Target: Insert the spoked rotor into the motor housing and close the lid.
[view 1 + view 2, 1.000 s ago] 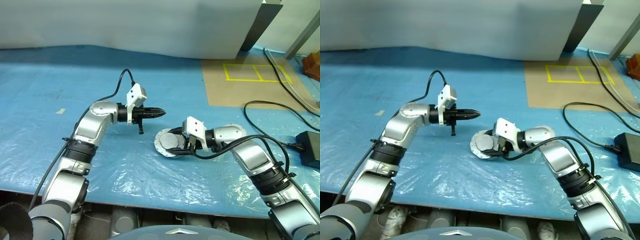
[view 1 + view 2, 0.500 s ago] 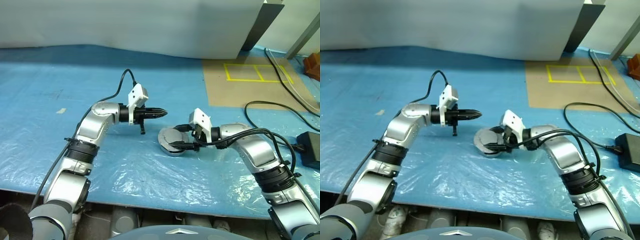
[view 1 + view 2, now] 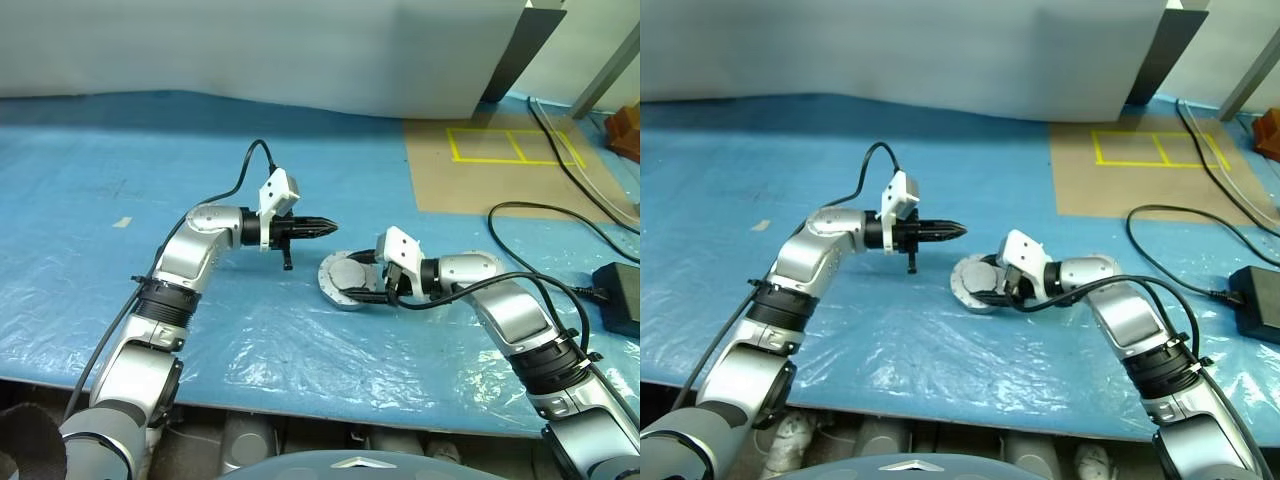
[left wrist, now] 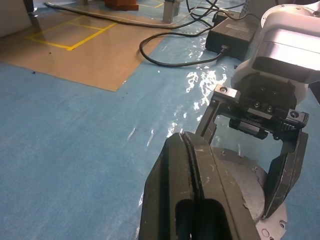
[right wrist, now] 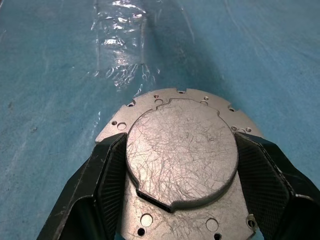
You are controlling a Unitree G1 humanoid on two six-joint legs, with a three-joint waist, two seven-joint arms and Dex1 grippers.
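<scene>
A round silver lid is held above the blue sheet near the middle. It is flat and scratched, with a holed flange. My right gripper (image 3: 366, 286) reaches in from the right, and its black fingers (image 5: 107, 172) press on both sides of the lid's raised disc. The left gripper (image 3: 324, 225) hovers shut and empty, level, just above and to the left of the lid. In the left wrist view the right gripper (image 4: 246, 161) straddles the lid (image 4: 239, 182). The spoked rotor is hidden.
A black power brick (image 3: 620, 296) with cables (image 3: 530, 215) lies at the right. A brown board (image 3: 490, 170) marked with yellow tape sits behind it. A white panel (image 3: 300, 50) closes the back. Crinkled clear film (image 3: 300, 340) covers the sheet toward the front edge.
My right wrist has turned a little with the lid in its fingers, and the silver piece now lies flatter. The left arm has stayed still.
</scene>
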